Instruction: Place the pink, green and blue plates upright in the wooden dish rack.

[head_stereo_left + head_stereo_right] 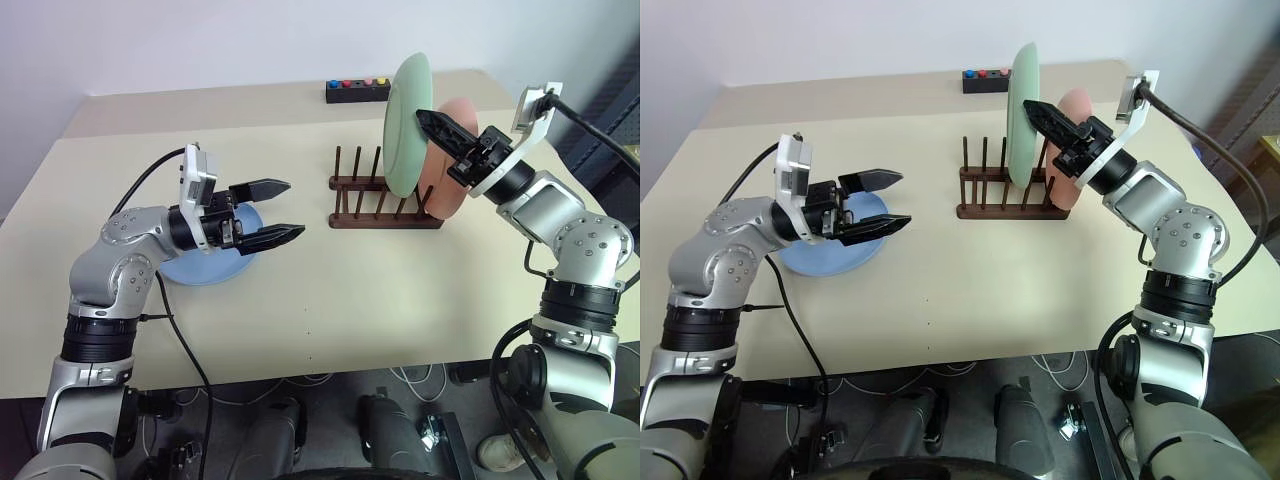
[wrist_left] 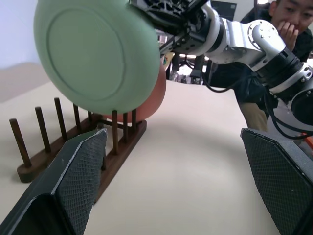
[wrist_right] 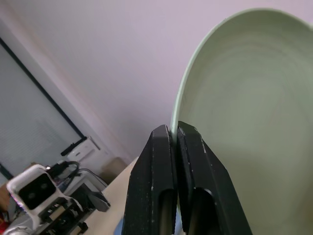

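Green plate (image 1: 407, 125) pinched by right gripper (image 1: 432, 122) above wooden dish rack (image 1: 383, 205); left gripper (image 1: 276, 210) agape. Next: lower between pegs beside pink plate (image 1: 450, 175).

Head pair looks down; both wrists closely face green plate (image 2: 98, 54)

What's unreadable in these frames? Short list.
- Lower edge of the pale mint green plate: head views, visible against the dark brown wooden dish rack pegs; seated or not, unclear.
- Salmon pink plate: mostly covered by the green plate and right claw.
- Light blue plate: partly under the left claw.
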`<state>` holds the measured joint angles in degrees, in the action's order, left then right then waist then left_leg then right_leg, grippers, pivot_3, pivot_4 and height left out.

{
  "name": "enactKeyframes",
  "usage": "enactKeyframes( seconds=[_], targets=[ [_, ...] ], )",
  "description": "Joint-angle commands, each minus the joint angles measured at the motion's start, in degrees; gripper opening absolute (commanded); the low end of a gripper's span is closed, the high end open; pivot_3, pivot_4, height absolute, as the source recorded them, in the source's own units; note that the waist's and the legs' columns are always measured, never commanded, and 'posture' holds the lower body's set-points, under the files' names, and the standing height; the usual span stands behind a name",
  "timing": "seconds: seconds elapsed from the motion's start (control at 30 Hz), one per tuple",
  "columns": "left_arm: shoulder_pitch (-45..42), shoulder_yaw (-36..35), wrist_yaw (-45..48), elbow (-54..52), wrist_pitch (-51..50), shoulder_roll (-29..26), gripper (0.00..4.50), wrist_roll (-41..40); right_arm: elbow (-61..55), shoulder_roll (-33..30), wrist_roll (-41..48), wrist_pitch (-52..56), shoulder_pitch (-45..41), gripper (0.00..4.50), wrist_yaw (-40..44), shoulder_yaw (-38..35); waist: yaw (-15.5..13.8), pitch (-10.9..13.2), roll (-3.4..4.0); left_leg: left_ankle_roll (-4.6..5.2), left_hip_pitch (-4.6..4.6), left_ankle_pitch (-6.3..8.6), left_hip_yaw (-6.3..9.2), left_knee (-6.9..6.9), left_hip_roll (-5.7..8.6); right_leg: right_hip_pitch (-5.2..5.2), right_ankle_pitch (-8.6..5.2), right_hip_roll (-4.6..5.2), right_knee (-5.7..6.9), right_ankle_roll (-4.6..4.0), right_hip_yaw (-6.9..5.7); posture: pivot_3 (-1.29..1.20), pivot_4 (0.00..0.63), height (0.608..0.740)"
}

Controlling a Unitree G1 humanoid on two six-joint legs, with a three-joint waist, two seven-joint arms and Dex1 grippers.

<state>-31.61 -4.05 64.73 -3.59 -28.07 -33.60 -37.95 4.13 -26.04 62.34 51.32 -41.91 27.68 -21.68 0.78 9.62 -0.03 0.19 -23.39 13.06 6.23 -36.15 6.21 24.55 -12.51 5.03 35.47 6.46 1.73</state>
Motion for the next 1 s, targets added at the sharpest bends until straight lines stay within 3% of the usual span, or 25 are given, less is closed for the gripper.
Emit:
enactKeyframes(
  seconds=[0.03, 0.33, 0.43, 0.67, 0.7, 1.0],
  targets=[
    [-0.72, -0.75, -0.15, -2.09, 0.94, -0.54, 4.50, 0.13, -0.23, -0.84, -0.92, -1.43, -0.40, 0.03, 1.14, -0.64, 0.00, 0.00, 0.00, 0.00, 0.00, 0.00, 0.00, 0.00, 0.00, 0.00, 0.00, 0.00, 0.00, 0.00, 0.00, 0.00, 0.150, 0.740],
    [-0.57, -0.55, -1.05, -2.58, 0.87, -0.62, 4.50, 0.83, 3.16, -0.49, -2.26, -1.04, -0.69, 0.03, 5.64, -0.21, 0.00, 0.00, 0.00, 0.00, 0.00, 0.00, 0.00, 0.00, 0.00, 0.00, 0.00, 0.00, 0.00, 0.00, 0.00, 0.00, 0.150, 0.740],
    [-0.44, -0.64, -1.22, -3.04, 0.70, -0.48, 4.50, 0.81, 4.69, -0.53, -2.17, -1.07, -1.42, 0.88, 6.04, -0.88, 0.00, 0.00, 0.00, 0.00, 0.00, 0.00, 0.00, 0.00, 0.00, -0.01, 0.00, 0.00, -0.01, 0.00, 0.00, 0.00, 0.150, 0.740],
    [-0.71, -0.86, -1.81, -3.19, 0.32, -0.87, 4.50, 1.05, 2.60, -1.25, -4.77, -2.23, -3.01, 4.26, 5.90, 0.83, 0.10, 0.00, 0.00, 0.00, 0.00, 0.00, 0.00, 0.01, -0.01, 0.00, 0.00, -0.01, -0.01, 0.00, 0.00, 0.00, 0.150, 0.740],
    [-0.69, -0.89, -1.81, -3.19, 0.36, -0.92, 4.50, 1.07, 1.94, -1.57, -5.62, -2.70, -3.17, 4.45, 6.12, 1.32, 0.06, 0.00, 0.00, 0.00, 0.00, 0.00, 0.00, 0.01, -0.01, 0.00, 0.00, -0.01, -0.01, 0.00, 0.00, 0.00, 0.150, 0.740],
    [-0.55, -1.02, -1.95, -3.47, 0.24, -0.89, 4.50, 0.81, -3.42, -7.86, -16.78, -10.19, -3.39, 4.45, 9.13, 6.17, -0.05, 0.01, 0.00, 0.00, -0.01, 0.00, 0.00, 0.00, 0.01, 0.00, 0.00, 0.00, -0.04, 0.00, -0.02, 0.00, 0.150, 0.740]
  ],
)
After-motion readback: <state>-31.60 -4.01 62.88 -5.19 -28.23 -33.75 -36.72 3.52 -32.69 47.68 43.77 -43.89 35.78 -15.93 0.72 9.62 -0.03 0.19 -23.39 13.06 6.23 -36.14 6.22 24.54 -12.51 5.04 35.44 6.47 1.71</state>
